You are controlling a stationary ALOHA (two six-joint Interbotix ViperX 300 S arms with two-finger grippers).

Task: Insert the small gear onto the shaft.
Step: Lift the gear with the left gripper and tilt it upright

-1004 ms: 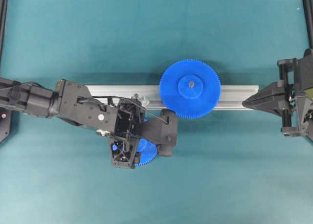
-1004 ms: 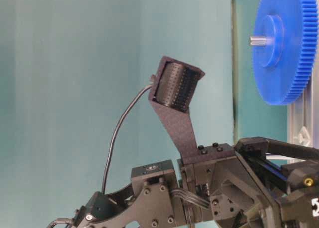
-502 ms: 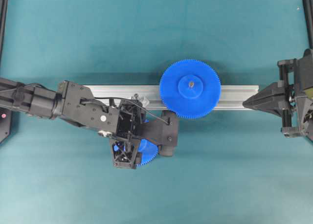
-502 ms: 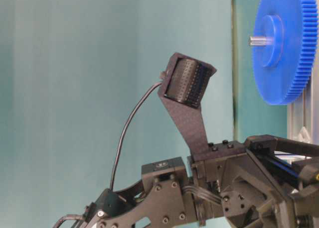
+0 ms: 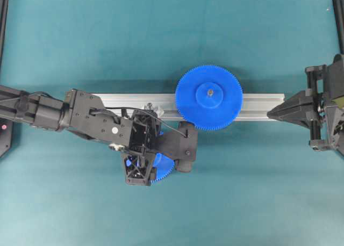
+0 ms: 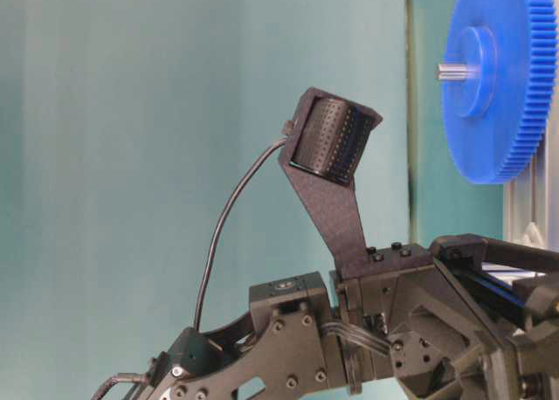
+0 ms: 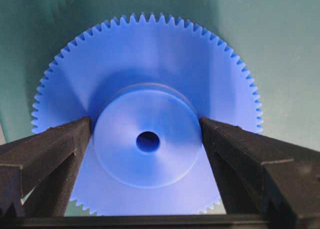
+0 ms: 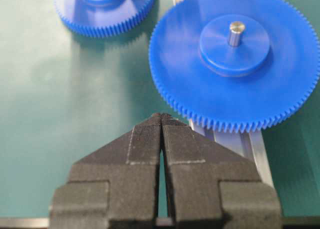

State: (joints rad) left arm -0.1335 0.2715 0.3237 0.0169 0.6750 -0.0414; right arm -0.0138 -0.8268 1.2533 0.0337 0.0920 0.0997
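Left gripper wide open around small gear hub.

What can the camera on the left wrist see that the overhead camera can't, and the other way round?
Only the left wrist view shows the small gear's raised hub and centre hole, with the left gripper's open fingers flanking the hub. Only the overhead view shows the large gear on the aluminium rail, the empty shaft and the shut right gripper. Both show the small gear under the left gripper on the green mat.
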